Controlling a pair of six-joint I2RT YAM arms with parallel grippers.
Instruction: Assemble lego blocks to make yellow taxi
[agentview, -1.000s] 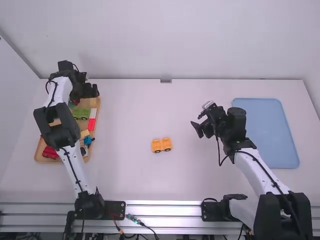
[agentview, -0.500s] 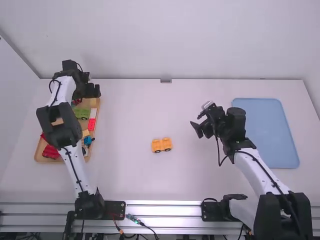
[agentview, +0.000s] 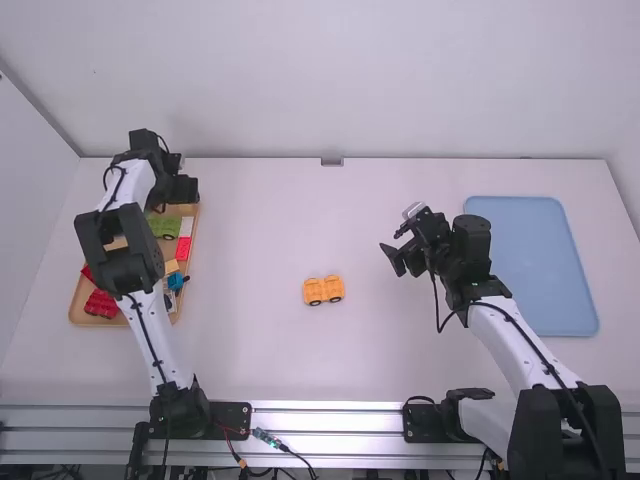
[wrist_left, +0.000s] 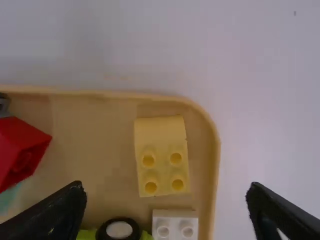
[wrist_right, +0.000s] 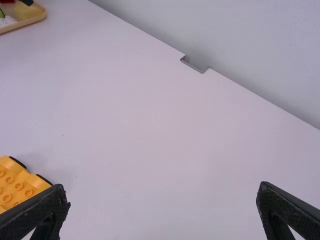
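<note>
White table: the middle and back of the robot's workspace are filled by its pale top (agentview: 420, 350), which is bounded at the near side by a silver metal rail (agentview: 320, 422).
Walls: the table is backed by a plain white rear wall (agentview: 340, 80) and flanked at the left by a side wall (agentview: 30, 190); a small metal bracket (agentview: 332, 162) is set at the middle of the back edge.
Cables: thin leads (agentview: 268, 438) are strung over the rail, between the arm bases.
Yellow-orange wheeled piece: it (agentview: 323, 290) is placed by itself near the middle of the table, with dark wheels and with studs seen on its top.
Wooden tray: the left side is taken by a rimmed tray (agentview: 197, 224), in which a green wheeled piece (agentview: 165, 227), a red wheeled piece (agentview: 101, 304), a blue piece (agentview: 177, 281) and other blocks are held.
Yellow block: it (wrist_left: 162, 156) is laid in a corner of the wooden tray, four studs showing, near a white block (wrist_left: 175, 225).
Blue tray: the right side is occupied by it (agentview: 540, 270), behind the right arm's forearm.
Left gripper: it (agentview: 186, 189) is held over the wooden tray's far end, fingers spread, nothing gripped.
Right gripper: it (agentview: 399, 262) is poised between the wheeled piece and the blue tray, fingers parted, nothing gripped.
</note>
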